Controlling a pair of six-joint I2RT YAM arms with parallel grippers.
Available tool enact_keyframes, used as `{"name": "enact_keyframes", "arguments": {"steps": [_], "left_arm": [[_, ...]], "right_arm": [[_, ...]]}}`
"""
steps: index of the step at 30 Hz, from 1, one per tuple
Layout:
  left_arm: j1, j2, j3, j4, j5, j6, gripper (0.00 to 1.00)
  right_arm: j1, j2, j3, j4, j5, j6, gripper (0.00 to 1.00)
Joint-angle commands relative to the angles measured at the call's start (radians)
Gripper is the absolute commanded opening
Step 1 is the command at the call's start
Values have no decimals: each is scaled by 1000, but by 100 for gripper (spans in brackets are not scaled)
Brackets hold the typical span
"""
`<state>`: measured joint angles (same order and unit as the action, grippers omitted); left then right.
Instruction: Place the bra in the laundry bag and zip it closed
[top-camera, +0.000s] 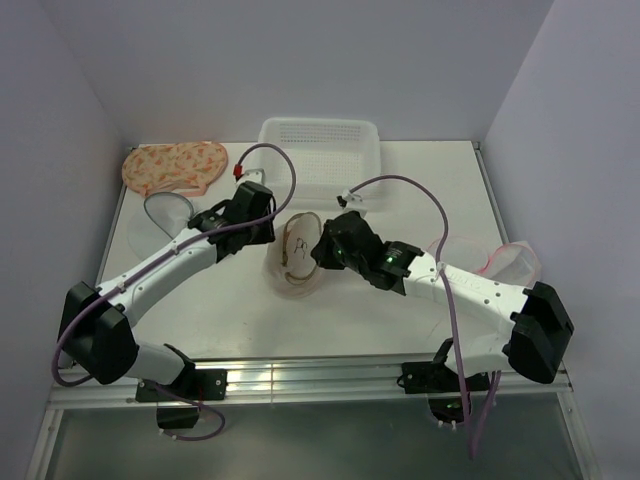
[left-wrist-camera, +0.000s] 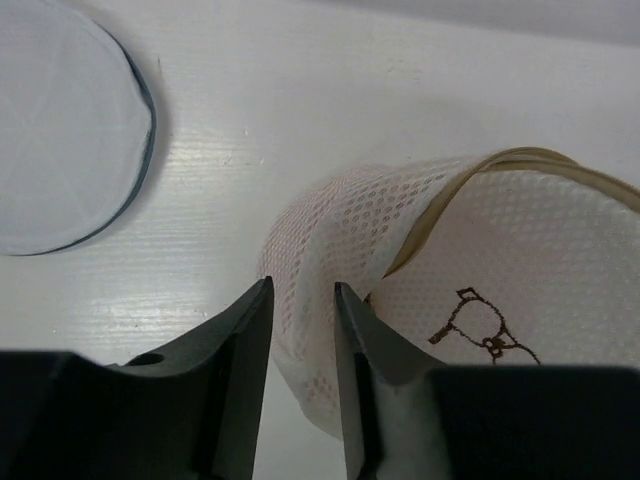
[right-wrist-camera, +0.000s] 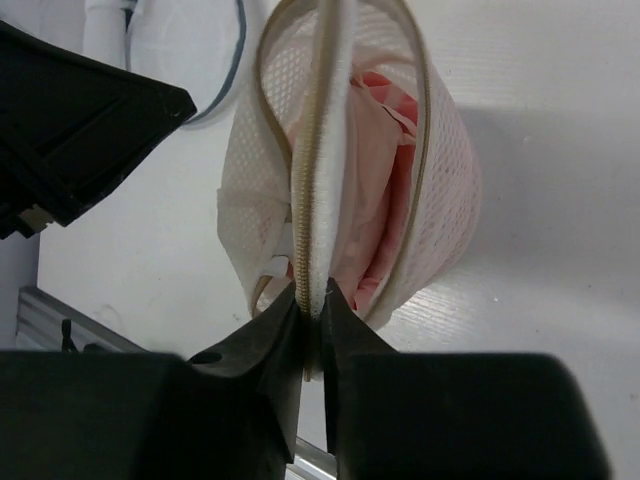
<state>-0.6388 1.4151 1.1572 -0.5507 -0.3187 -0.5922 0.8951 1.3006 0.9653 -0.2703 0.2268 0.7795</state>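
White worktop (top-camera: 230, 300) carries white perforated plastic basket (top-camera: 320, 125) at back. Round translucent white mesh laundry bag (top-camera: 298, 255) w/ tan zip rim sits mid-worktop btwn both arms, pink fabric (right-wrist-camera: 385, 170) inside. Right jaws pinched tight on zip rim; left jaws partly apart astride bag's mesh wall, grip unclear.

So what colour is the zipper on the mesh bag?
Tan, a bit pinkish. The zipper of the laundry bag shows best in the right wrist view.
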Motion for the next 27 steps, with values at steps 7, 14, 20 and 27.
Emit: {"name": "enact_keyframes", "arguments": {"steps": [7,14,20,27], "left_arm": [[59,-91,-259,167,72,-105,17],[64,-116,-415,313,125,-207,0],[31,-166,-528,436,142,-290,0],[-88,-131,-547,501,67,-366,0]], "right_arm": [[-119,-60,-92,265,-274,-29,3],[-240,-92,-174,431,-523,-22,0],[-306,-106,-209,529,-696,9,0],[-374,-81,-246,687,-875,114,0]]}}
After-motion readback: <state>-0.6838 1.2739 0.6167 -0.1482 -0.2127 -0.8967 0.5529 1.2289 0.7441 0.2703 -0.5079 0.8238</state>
